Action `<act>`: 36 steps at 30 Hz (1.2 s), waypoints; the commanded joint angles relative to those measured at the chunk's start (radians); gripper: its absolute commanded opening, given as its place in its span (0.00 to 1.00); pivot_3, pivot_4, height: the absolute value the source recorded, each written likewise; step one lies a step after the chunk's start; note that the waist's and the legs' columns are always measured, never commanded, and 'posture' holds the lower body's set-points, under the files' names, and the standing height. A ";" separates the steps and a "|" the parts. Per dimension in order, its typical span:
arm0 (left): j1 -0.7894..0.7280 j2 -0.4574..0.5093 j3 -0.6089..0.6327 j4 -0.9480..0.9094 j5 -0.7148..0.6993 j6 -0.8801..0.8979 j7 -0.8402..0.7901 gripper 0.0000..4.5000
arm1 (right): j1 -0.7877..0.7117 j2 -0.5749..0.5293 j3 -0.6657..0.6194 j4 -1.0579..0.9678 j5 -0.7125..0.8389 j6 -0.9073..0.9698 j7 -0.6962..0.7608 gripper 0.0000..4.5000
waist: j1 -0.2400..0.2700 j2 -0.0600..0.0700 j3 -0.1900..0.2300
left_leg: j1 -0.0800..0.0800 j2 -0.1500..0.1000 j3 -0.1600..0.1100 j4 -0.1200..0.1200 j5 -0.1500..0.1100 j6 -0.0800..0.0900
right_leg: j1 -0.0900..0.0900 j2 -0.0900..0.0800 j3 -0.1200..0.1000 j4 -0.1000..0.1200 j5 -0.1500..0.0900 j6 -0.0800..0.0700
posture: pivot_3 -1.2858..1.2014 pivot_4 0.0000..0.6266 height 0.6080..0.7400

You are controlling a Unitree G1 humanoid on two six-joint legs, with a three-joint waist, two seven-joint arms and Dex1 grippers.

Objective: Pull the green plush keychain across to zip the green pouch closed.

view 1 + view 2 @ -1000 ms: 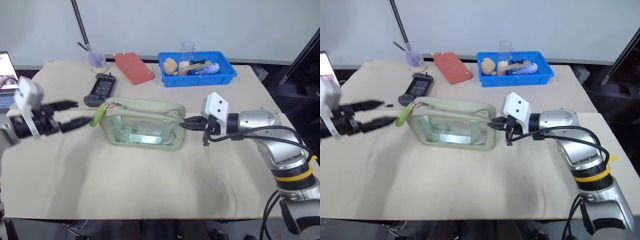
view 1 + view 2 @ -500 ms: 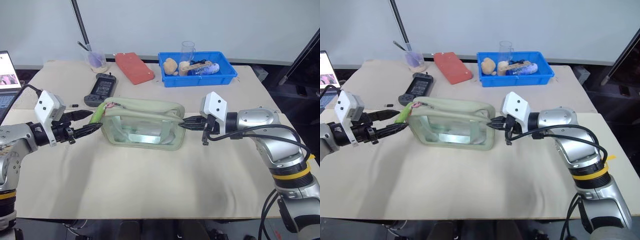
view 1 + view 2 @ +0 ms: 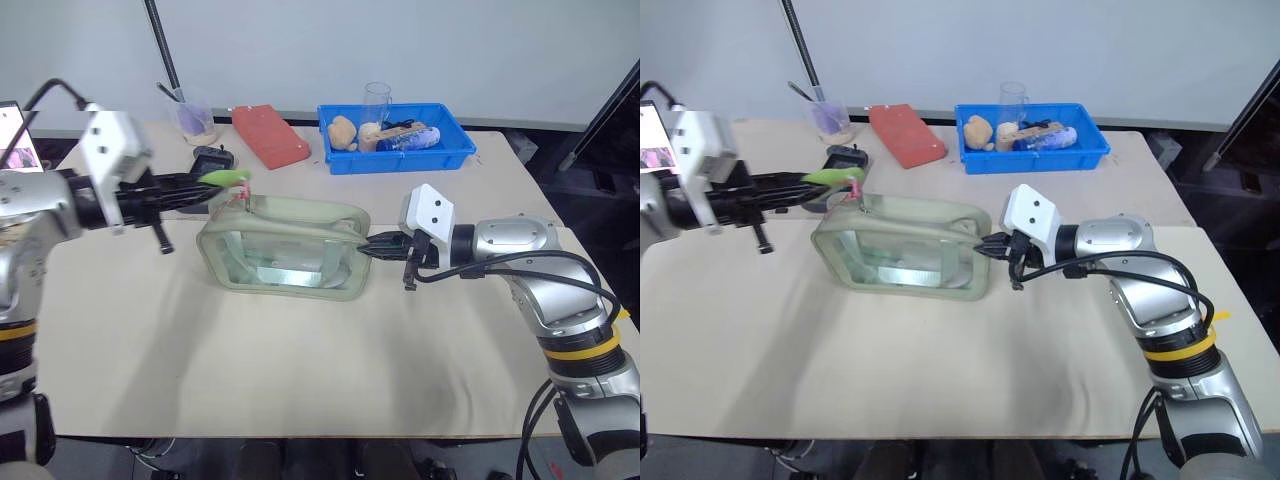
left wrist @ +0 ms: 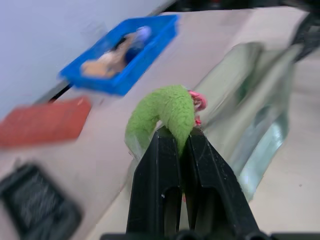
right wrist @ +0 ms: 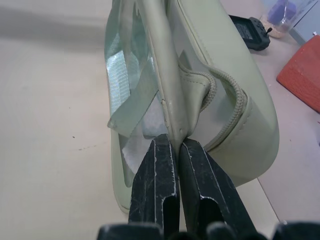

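The left gripper (image 4: 174, 140) clenched the keychain (image 4: 162, 117) at the pouch's (image 3: 285, 250) nine-o'clock end; the right gripper (image 5: 171, 150) pinched the three-o'clock end. Pulling level along the zipper should prevent snagging.

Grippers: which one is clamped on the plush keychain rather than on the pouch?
The left gripper; its fingers pinch the keychain, while the right gripper pinches the pouch end.
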State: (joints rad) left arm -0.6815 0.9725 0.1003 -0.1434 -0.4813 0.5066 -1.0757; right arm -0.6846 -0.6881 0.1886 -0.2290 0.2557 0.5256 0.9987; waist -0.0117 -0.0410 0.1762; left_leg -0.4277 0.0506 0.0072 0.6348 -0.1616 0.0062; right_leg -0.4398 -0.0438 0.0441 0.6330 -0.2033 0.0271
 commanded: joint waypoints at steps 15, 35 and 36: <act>-0.073 0.012 -0.063 0.064 0.090 -0.098 -0.134 0.85 | 0.010 0.007 -0.024 -0.049 0.002 0.008 -0.034 0.00 | -0.003 0.000 0.000 | -0.001 0.000 0.000 0.000 0.000 0.000 | -0.001 0.001 0.000 0.000 0.000 0.001 | 0.52 0.24 1.00; 0.203 -0.040 0.087 0.166 0.085 -0.121 -0.048 0.50 | -0.005 0.016 -0.016 -0.043 0.003 0.004 -0.021 0.00 | -0.001 0.000 0.000 | -0.001 0.001 0.000 0.000 0.000 0.000 | -0.001 0.000 0.000 0.001 0.000 0.000 | 0.52 0.24 1.00; 0.204 -0.040 0.086 0.166 0.083 -0.120 -0.048 0.40 | -0.005 0.016 -0.016 -0.044 0.003 0.005 -0.021 0.00 | -0.001 0.000 0.000 | -0.001 0.001 0.000 0.000 0.000 0.000 | -0.001 0.000 0.000 0.001 0.000 0.000 | 0.52 0.24 1.00</act>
State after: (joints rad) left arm -0.4646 0.9303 0.1696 0.0394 -0.3893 0.3999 -1.1268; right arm -0.6734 -0.6666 0.1879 -0.2441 0.2552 0.5324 0.9791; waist -0.0125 -0.0408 0.1763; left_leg -0.4287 0.0514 0.0073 0.6352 -0.1616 0.0063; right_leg -0.4409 -0.0436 0.0440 0.6337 -0.2033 0.0273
